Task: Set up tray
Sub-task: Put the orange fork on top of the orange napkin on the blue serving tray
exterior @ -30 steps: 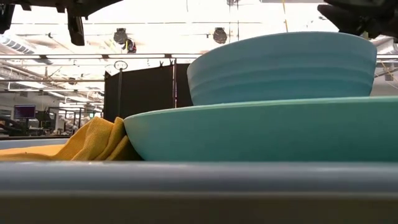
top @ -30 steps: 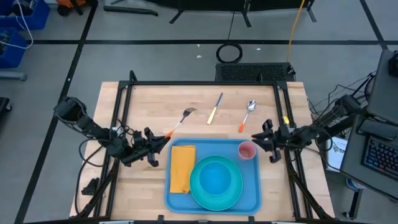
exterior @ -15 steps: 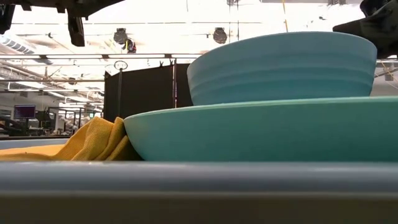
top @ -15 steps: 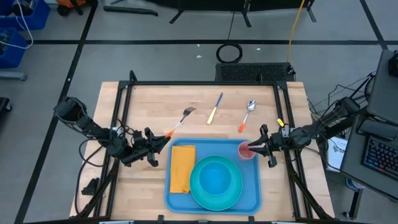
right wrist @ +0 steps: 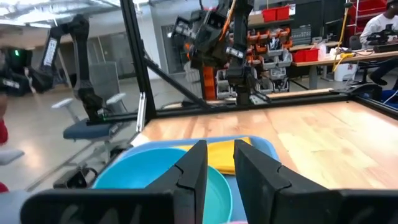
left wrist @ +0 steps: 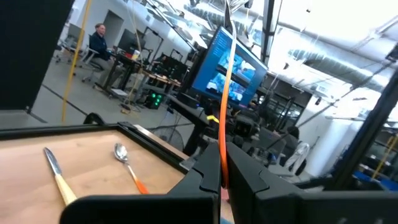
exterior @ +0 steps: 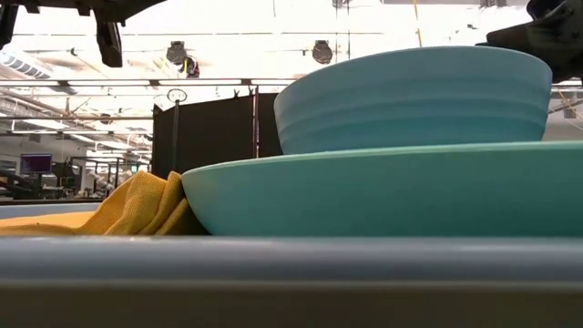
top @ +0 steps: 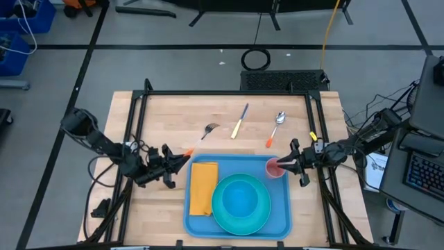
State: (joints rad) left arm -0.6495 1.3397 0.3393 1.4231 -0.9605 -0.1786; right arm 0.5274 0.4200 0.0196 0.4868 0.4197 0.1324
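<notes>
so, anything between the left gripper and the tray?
Nothing visible. The left gripper, shut on the fork, sits just off the tray's far left corner, with only bare table between.

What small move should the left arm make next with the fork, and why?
Probably carry the fork slightly toward the napkin. The left gripper is shut on its orange handle, while its head is held clear of the wood beyond the tray. The napkin lies on the tray's left side, which looks like the likely spot for cutlery.
</notes>
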